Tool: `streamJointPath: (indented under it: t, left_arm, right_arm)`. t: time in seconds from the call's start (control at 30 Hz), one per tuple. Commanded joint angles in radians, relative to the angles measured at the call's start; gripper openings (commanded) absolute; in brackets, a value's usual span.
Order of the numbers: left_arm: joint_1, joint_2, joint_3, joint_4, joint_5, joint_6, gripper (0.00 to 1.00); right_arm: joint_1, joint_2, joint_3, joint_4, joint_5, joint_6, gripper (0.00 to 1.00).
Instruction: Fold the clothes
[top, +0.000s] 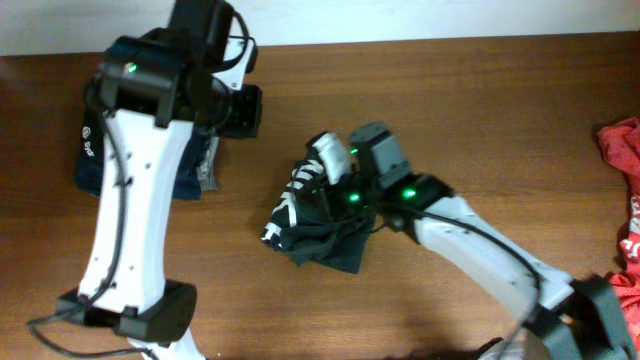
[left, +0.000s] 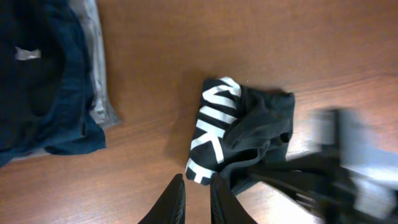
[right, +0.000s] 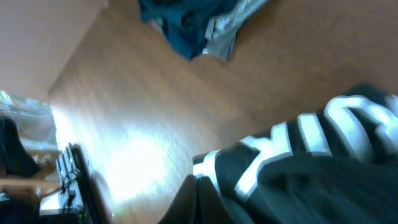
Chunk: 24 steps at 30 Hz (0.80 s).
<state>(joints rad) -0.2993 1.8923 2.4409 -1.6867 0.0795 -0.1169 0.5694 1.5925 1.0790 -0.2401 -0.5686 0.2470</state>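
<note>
At mid-table, a black white-lettered garment (top: 318, 235) beneath the shut, empty right gripper — left gripper (left: 198, 178) narrow, empty, apart.

Overhead view: even, moderately bright light; sharp focus; soft shadows beneath the arms on the table (top: 480, 110).
Left wrist view: dimmer; right arm (left: 348, 162) smeared by motion blur; black garment (left: 249, 130) throws a soft shadow leftward.
Right wrist view: soft throughout; white glare on the wood, lower left; garment lettering blurred.
</note>
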Motion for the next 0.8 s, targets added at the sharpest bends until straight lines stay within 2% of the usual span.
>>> streamJointPath:
  t: [0.0,0.07,0.17,0.37,0.5,0.6,0.63,0.77]
  left_arm:
    - [0.003,-0.039,0.013,-0.001,0.010,0.037,0.16]
    - [0.003,-0.048,0.013,-0.001,0.010,0.043,0.16]
    - [0.003,-0.051,0.013,-0.001,0.003,0.044,0.18]
    - [0.003,-0.051,0.010,-0.001,-0.031,0.073,0.34]
    - [0.003,-0.051,0.010,-0.001,-0.054,0.073,0.42]
    - [0.003,-0.051,0.010,-0.001,-0.054,0.083,0.47]
    - [0.003,-0.051,0.010,-0.001,-0.056,0.088,0.54]
    - [0.003,-0.051,0.010,-0.001,-0.069,0.087,0.55]
  right_arm:
    - [0.027,0.154,0.004,0.100,0.096,0.162,0.04]
    - [0.007,0.231,0.005,0.109,0.139,0.197,0.04]
    - [-0.064,0.243,0.005,0.016,0.187,0.206,0.04]
    - [-0.318,0.083,0.007,-0.190,0.208,0.116,0.04]
    - [-0.398,0.031,0.007,-0.287,0.193,0.076,0.04]
    - [-0.405,-0.004,0.007,-0.349,0.060,-0.011,0.04]
    - [-0.391,-0.018,0.007,-0.364,0.002,-0.039,0.04]
    - [-0.233,-0.049,0.007,-0.403,-0.101,-0.086,0.05]
